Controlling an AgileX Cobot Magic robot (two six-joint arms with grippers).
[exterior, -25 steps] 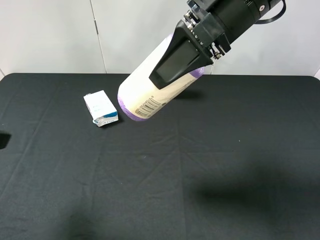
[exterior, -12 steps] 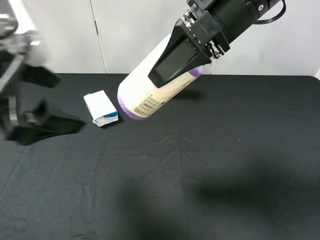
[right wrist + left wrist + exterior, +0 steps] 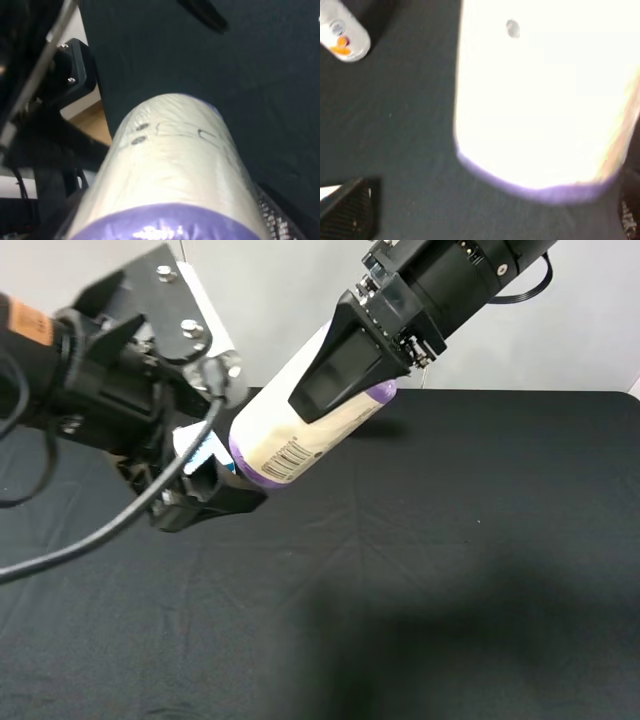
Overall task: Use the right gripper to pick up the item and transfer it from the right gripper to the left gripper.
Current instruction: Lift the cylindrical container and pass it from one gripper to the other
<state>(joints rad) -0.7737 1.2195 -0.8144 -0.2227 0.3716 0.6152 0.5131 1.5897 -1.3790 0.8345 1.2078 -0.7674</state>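
The item (image 3: 268,445), a stout cylinder with lilac ends and a cream label with a barcode, hangs tilted above the black table. My right gripper (image 3: 345,365) is shut on its upper half. My left gripper (image 3: 222,435) is open, with one finger above and one below the item's lower end; I cannot tell whether they touch it. In the left wrist view the item (image 3: 545,100) fills the upper middle and right of the frame. In the right wrist view the item (image 3: 175,165) points toward the left gripper (image 3: 60,95).
The small white-and-blue carton (image 3: 192,446) lies on the black table (image 3: 480,570), mostly hidden behind the left gripper. A small white rounded object with an orange mark (image 3: 342,37) shows in the left wrist view. A white wall stands behind the table.
The left arm has swept in from the left edge, and its open jaws now sit at the item's lower end. The right gripper still holds the item, shifted slightly left.
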